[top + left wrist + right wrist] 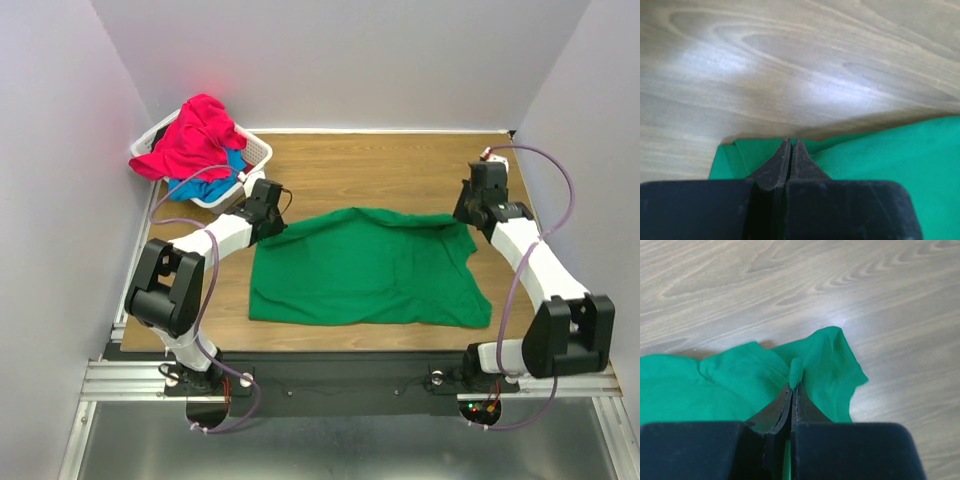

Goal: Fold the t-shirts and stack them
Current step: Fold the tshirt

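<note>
The green t-shirt [365,268] lies spread across the middle of the table. My left gripper [272,224] is at its far left corner. In the left wrist view the jaws are shut, with the cloth's edge [755,150] right at my left gripper [791,143] tips and a shadow beneath the edge. My right gripper [467,216] is at the far right corner. It is shut on a small fold of the green t-shirt [740,380], which pokes out past my right gripper [794,385] tips. A pinkish-red t-shirt [196,135] and a blue one [236,166] sit heaped in the basket.
A white slotted basket [258,150] stands at the far left corner of the wooden table [380,170]. Grey walls close in the back and both sides. A metal rail [330,380] with the arm bases runs along the near edge.
</note>
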